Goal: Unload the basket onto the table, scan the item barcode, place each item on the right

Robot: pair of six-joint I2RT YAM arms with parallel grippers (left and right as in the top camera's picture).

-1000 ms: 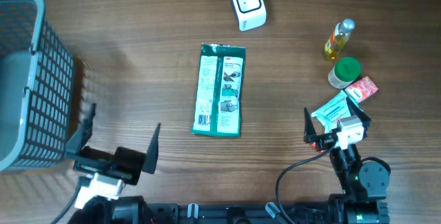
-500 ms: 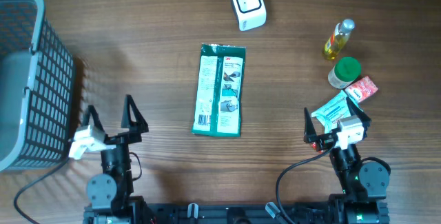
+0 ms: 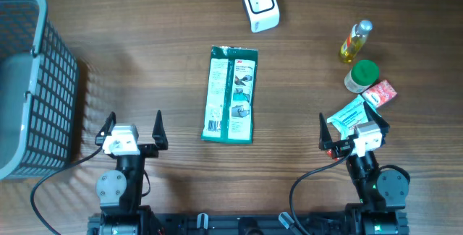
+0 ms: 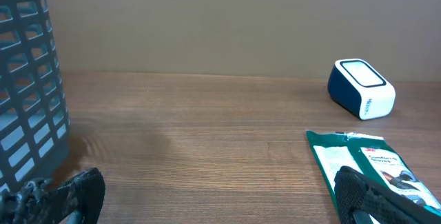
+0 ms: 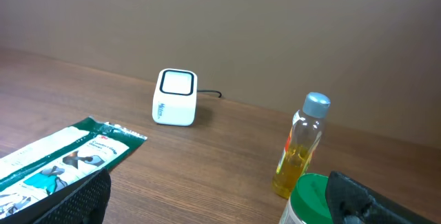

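A flat green and white package (image 3: 230, 95) lies lengthwise in the middle of the table, with a barcode near its front left corner. The white scanner (image 3: 260, 5) stands at the far edge behind it. My left gripper (image 3: 133, 128) is open and empty at the front, left of the package. In the left wrist view its fingers (image 4: 366, 198) straddle bare wood, with the package (image 4: 365, 158) ahead to the right and the scanner (image 4: 360, 88) beyond. My right gripper (image 3: 351, 123) is open and empty at the front right. Its wrist view shows the package (image 5: 69, 155) and the scanner (image 5: 175, 97).
A grey mesh basket (image 3: 29, 83) fills the left edge. On the right stand an oil bottle (image 3: 355, 41) and a green-lidded jar (image 3: 361, 76). Beside them lie a small red box (image 3: 381, 93) and a teal and white packet (image 3: 349, 114), next to the right gripper.
The left arm has swung from a tilted pose at the front left down to a level one, its open gripper shifting right toward the package. The right arm and all items have stayed still.
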